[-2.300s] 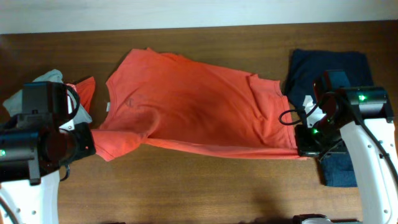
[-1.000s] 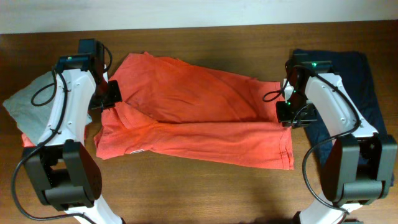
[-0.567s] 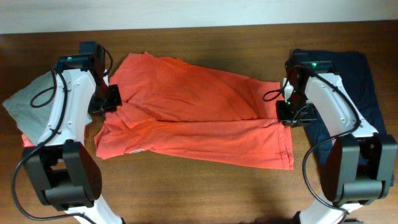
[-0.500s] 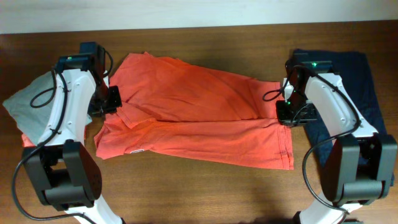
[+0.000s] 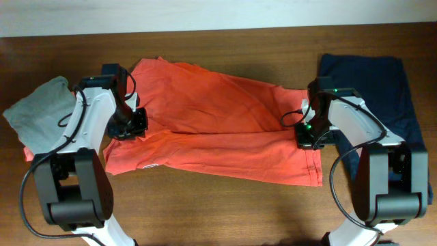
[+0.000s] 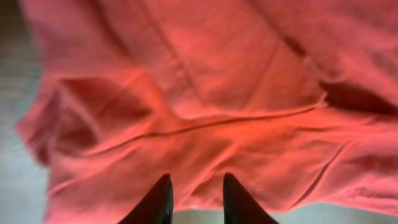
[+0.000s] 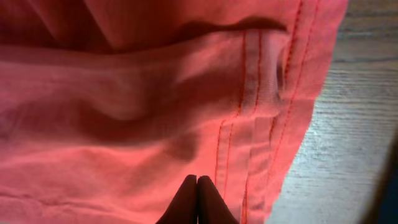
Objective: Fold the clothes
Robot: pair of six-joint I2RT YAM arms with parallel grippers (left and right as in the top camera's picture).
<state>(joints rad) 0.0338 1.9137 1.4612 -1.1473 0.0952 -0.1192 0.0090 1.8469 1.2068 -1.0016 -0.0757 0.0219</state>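
Note:
The red-orange T-shirt (image 5: 218, 130) lies folded lengthwise across the middle of the table, its front hidden. The navy garment (image 5: 382, 82) lies flat at the far right. My left gripper (image 5: 133, 125) hangs over the shirt's left end. In the left wrist view its jaws stand a little open (image 6: 198, 186) above wrinkled red cloth (image 6: 217, 93), with nothing between them. My right gripper (image 5: 307, 133) is over the shirt's right end. In the right wrist view its fingertips (image 7: 197, 186) are pressed together, shut, just above the stitched hem (image 7: 249, 124), and no cloth shows between them.
A light-grey shirt (image 5: 37, 113) lies at the left edge with a bit of orange-red cloth (image 5: 27, 154) under it. Bare wooden table (image 5: 205, 212) runs along the front. The navy garment sits right behind my right arm.
Both grippers have let go and slid inward and toward the back over the shirt's ends. The right gripper has shut and the left has opened a little. The shirt's lifted edge has come down.

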